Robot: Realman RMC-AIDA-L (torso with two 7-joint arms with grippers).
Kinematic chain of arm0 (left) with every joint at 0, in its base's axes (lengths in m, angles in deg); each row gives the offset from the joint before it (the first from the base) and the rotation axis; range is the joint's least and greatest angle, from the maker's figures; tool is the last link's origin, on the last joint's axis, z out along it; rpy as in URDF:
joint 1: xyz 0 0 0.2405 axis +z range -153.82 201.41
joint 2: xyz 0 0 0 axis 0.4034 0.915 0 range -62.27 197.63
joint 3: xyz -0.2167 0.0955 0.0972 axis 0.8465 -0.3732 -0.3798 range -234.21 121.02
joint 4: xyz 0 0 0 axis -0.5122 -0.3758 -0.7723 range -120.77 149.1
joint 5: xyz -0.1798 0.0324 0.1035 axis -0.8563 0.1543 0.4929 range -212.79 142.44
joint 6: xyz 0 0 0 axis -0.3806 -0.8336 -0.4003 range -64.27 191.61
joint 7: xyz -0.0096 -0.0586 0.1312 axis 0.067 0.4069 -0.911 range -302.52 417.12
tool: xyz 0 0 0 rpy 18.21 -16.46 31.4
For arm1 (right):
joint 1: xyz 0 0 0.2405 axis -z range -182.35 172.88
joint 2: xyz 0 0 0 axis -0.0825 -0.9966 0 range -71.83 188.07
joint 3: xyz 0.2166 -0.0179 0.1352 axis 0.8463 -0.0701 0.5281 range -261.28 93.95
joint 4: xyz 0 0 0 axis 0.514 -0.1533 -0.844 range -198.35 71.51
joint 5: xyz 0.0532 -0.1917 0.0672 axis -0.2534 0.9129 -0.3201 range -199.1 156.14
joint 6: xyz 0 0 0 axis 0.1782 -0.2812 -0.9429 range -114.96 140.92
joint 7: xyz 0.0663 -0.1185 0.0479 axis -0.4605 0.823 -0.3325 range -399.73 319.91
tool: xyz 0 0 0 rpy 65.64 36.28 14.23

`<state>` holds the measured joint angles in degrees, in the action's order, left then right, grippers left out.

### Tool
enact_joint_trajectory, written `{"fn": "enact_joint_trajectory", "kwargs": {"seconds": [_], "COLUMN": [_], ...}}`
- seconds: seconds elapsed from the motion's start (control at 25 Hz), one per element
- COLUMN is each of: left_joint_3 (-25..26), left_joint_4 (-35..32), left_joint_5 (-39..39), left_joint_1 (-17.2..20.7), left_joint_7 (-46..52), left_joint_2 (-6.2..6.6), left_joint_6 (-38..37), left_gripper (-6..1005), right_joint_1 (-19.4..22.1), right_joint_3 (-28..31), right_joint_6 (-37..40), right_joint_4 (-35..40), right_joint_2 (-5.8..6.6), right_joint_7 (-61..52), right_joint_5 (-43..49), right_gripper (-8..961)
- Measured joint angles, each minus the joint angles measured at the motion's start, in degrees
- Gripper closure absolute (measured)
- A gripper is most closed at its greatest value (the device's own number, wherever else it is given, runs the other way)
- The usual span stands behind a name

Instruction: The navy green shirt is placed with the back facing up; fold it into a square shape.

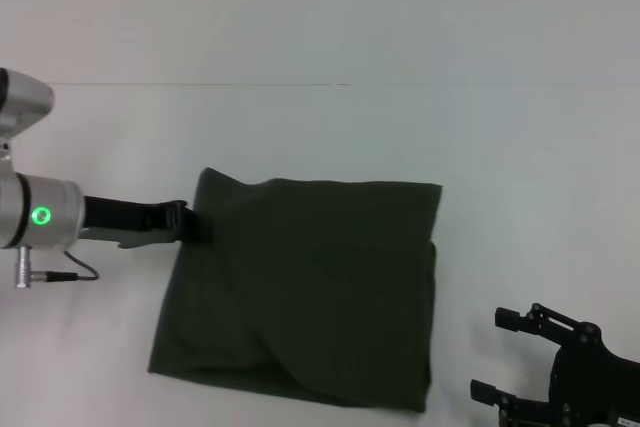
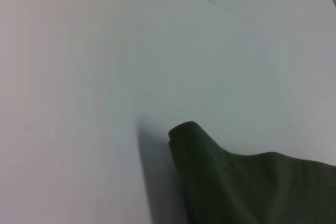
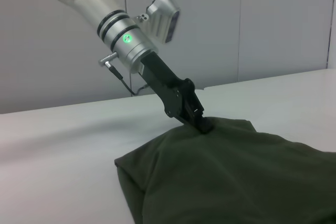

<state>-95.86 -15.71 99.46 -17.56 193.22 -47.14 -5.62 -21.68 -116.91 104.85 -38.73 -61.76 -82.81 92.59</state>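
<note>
I've got the left gripper (image 1: 200, 224) down at the shirt's (image 1: 310, 287) far-left corner, fingers closed on the fabric there; the right wrist view shows the tips (image 3: 202, 124) pressed into the cloth and that corner pulled up into a small peak. In the left wrist view I only see the raised corner of the shirt (image 2: 252, 187) poking up off the table (image 2: 105, 77), no fingers visible. Shirt is already folded to a rough square, lying flat mid-table, a bit nearer me, with a layered edge along its right side and a curved fold line near the front. Plain dark olive fabric on top, no lettering, tag or brand that I can read on it. Only marking I see on the rig is the green status light on the left arm's wrist (image 1: 42, 215). Right gripper (image 1: 515, 357) is parked low at the near right, off the shirt, fingers spread and holding nothing.
</note>
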Motion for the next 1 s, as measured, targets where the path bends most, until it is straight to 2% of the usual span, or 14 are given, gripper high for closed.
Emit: {"fn": "enact_joint_trajectory", "kwargs": {"seconds": [0.12, 0.24, 0.64, 0.84, 1.0], "left_joint_3": [2.2, 4.0, 4.6, 4.6, 4.7], "left_joint_4": [0.1, 0.1, -0.9, -4.3, -9.6], "left_joint_5": [0.0, 0.0, -3.9, -6.7, -12.0], "left_joint_1": [1.0, 1.8, 3.3, 5.2, 8.3], "left_joint_7": [0.1, -0.1, -6.3, -10.0, -17.7], "left_joint_2": [0.87, 1.0, -0.76, -1.23, -1.63], "left_joint_6": [0.8, 0.9, 1.6, -1.1, -7.0], "left_gripper": [939, 939, 936, 773, 619], "right_joint_1": [-0.3, -0.4, -0.6, -0.6, -0.6], "right_joint_3": [0.3, 0.5, 0.5, 0.6, 0.6], "right_joint_6": [0.0, 0.0, 0.0, 0.0, 0.0], "right_joint_4": [-0.2, -0.2, -0.3, -0.3, -0.4], "right_joint_2": [0.0, 0.0, -0.11, -0.19, -0.2], "right_joint_7": [0.0, 0.0, 0.0, 0.0, 0.0], "right_joint_5": [0.0, 0.0, 0.0, -0.1, -1.1], "right_gripper": [50, 50, 50, 50, 50]}}
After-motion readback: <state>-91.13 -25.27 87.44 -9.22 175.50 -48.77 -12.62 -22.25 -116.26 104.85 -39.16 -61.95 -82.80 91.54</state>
